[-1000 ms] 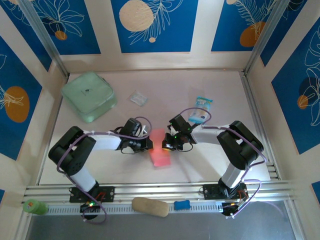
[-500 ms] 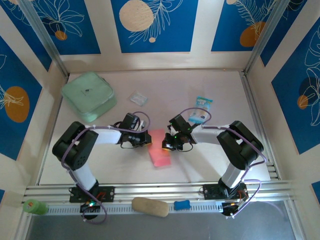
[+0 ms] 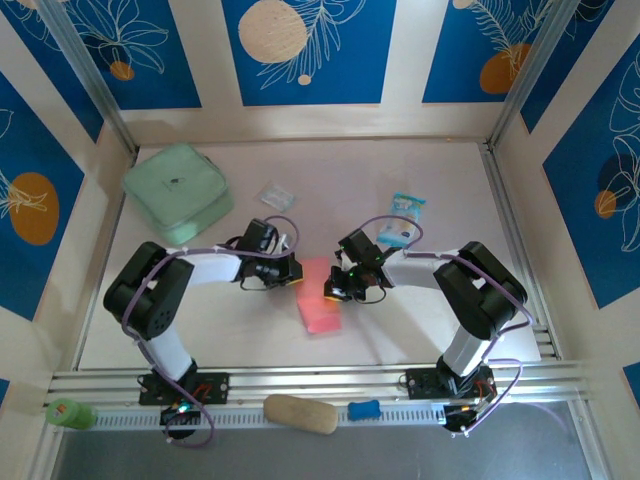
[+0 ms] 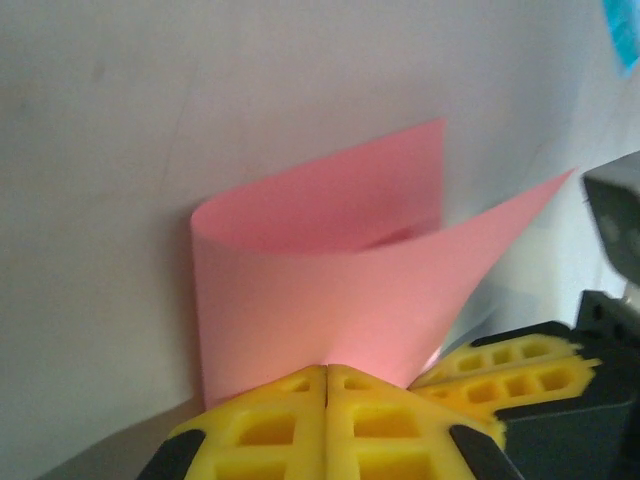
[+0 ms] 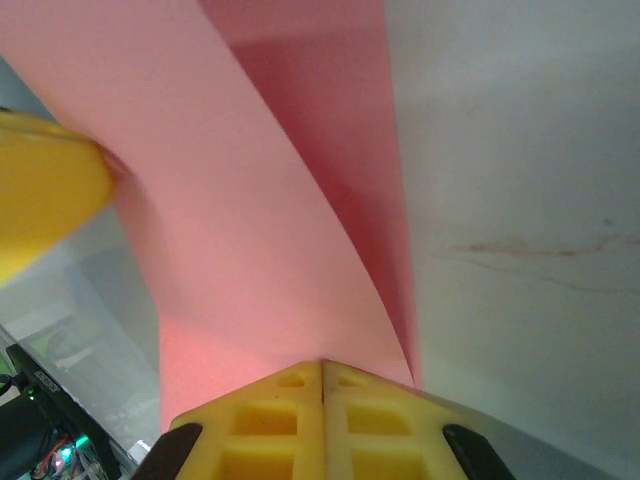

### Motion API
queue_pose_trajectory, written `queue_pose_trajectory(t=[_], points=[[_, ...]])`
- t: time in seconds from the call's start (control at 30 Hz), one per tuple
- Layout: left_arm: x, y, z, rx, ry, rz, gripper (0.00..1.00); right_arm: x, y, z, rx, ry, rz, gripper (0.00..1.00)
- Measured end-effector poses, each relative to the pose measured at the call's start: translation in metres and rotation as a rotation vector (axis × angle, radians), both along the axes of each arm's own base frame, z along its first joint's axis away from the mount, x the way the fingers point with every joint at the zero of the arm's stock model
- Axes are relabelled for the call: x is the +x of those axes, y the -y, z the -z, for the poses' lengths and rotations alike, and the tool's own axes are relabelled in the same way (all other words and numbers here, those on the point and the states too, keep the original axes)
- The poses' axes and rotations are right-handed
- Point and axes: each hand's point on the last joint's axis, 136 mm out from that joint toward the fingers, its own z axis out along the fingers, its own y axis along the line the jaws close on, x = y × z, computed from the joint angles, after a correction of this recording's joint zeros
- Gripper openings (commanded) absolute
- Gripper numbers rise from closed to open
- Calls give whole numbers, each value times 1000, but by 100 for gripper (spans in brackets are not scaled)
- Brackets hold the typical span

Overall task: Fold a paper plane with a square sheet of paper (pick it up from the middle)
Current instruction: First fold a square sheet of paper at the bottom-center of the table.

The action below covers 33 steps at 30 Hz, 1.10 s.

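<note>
The pale counter (image 3: 330,175) carries a mint-green pouch (image 3: 178,192) at its far left. The square sheet of paper (image 3: 318,300) lies mid-counter between the arms, curled over itself. The left jaws are fully closed, pinching one edge. The right jaws, also closed, pinch another.

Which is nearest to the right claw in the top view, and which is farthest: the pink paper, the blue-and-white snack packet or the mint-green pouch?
From the right claw:
1. pink paper, pinched in it, at centre.
2. blue-and-white snack packet, behind it, to the right.
3. mint-green pouch, far left.
</note>
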Motion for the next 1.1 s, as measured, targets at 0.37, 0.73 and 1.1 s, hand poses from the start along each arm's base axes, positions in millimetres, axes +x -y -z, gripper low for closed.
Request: queue_pose_trajectory(t=[0.37,0.73,1.1], points=[[7,-3,16,8,-22,20,0,0,0,0,1,1,0,0],[12,-8,16,58,-16,20,0,0,0,0,1,3,0,0],[22,-17,16,56,-40,-55,0,3,-2,0,6,16,2,0]])
